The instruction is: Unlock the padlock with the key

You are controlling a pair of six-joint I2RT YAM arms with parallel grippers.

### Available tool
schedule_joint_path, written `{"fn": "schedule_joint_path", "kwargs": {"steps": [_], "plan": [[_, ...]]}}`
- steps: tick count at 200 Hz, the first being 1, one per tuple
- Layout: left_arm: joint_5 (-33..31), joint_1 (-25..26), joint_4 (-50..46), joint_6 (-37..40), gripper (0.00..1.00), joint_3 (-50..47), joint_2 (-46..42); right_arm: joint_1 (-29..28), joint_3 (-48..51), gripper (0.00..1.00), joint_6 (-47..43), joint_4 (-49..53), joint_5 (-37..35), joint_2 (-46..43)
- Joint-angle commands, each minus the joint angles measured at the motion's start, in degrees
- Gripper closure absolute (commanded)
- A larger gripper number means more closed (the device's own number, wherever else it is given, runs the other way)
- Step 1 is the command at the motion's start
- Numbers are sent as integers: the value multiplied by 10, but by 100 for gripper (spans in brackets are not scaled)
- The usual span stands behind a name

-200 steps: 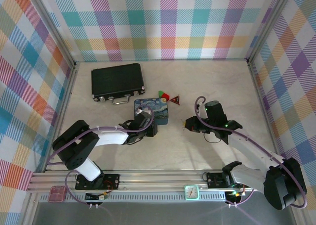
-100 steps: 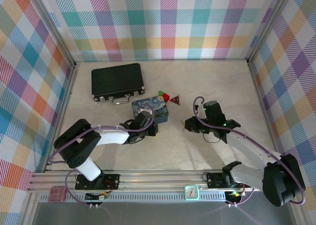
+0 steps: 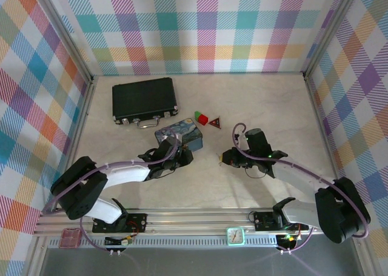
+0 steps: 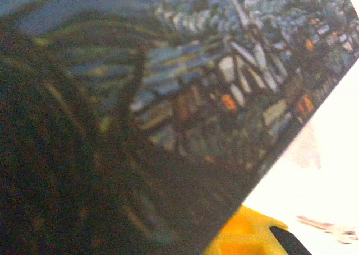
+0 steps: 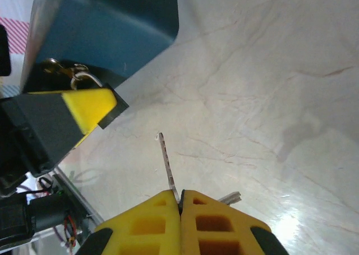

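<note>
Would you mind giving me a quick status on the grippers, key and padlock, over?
Right gripper shut on key, blade out. Left gripper at painted box, grip unclear. Padlock by left gripper, key tip short of it. Nothing between.

My two arms share one look: white shells on the long links and black housings at the joints. On my left arm (image 3: 118, 176) and my right arm (image 3: 300, 182), a lavender cable (image 3: 233, 130) loops free beside the links. My right gripper (image 5: 180, 198) has bright yellow fingers (image 5: 148, 226) moulded with rectangular pockets, with black trim at the outer corners. My left gripper (image 3: 180, 156) looks black from above; one of its fingertips (image 5: 87, 105) is a yellow wedge on a black block.
</note>
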State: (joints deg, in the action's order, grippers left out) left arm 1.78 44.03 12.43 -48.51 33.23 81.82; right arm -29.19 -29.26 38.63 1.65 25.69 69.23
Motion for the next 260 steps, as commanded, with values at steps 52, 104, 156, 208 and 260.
{"fn": "schedule_joint_path", "kwargs": {"steps": [52,104,156,208,260], "plan": [[18,-5,141,-154,100,-47,-27,-67,49,100,157,-268,64,85],[-6,-5,130,-166,100,-52,-74,-90,54,100,212,-425,93,177],[-19,-5,138,-162,100,-69,-100,-90,63,100,245,-499,99,192],[-18,-5,180,-170,100,-77,-79,-90,74,100,276,-531,95,194],[-10,-4,196,-174,100,-81,-74,-95,70,100,289,-575,98,219]]}}
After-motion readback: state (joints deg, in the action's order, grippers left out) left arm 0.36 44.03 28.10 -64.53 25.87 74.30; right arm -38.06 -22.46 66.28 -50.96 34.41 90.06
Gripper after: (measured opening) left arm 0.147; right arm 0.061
